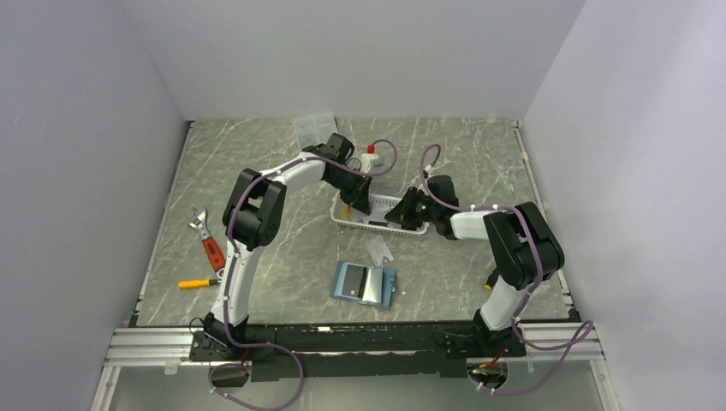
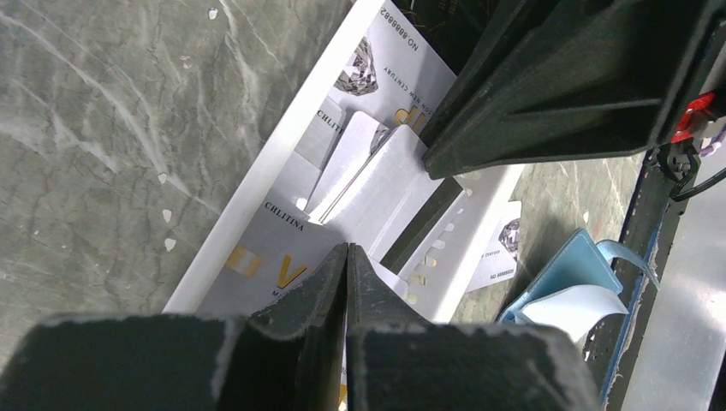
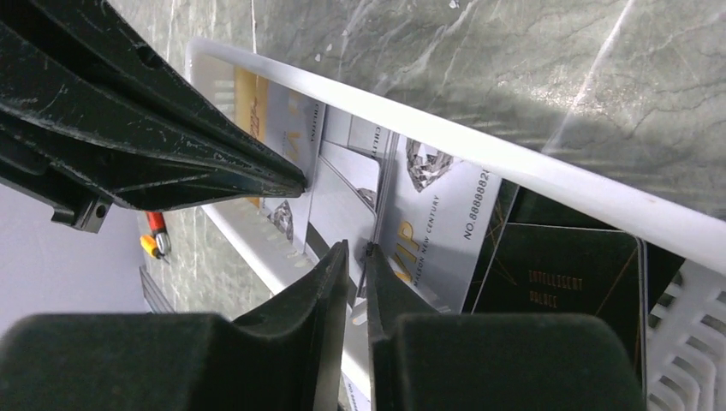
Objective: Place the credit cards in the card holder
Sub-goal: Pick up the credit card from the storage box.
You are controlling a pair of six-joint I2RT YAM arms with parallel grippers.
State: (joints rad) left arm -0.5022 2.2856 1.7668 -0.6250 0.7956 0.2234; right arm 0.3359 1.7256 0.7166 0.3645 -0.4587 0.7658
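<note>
A red-handled wrench (image 1: 205,238) lies far left on the grey marbled table (image 1: 257,154), and a small yellow-handled screwdriver (image 1: 197,282) is just in front of it.

Your left gripper (image 2: 347,250) reaches down into the left end of a white slatted basket (image 3: 514,163) at the middle of the table. Its jaws are pressed fully together with nothing between them. The tip sits at a pale card with gold lettering.

The cards (image 3: 428,214) lie mostly inside this basket, overlapping one another: pale grey ones printed with "VIP" towards the left and middle, black ones (image 3: 565,282) towards the right. One more pale card (image 1: 379,250) lies loose on the table just in front of the basket.

The card holder (image 1: 347,281) lies further forward still, spread open and flat with its light blue inside facing up. A pale card (image 2: 574,306) rests on it.

Your right gripper (image 3: 357,253) enters the basket from the right and faces the left one, close to it. Its jaws are drawn in to a thin slit over a pale card that tilts up off the others. You cannot tell whether that card is pinched.
</note>
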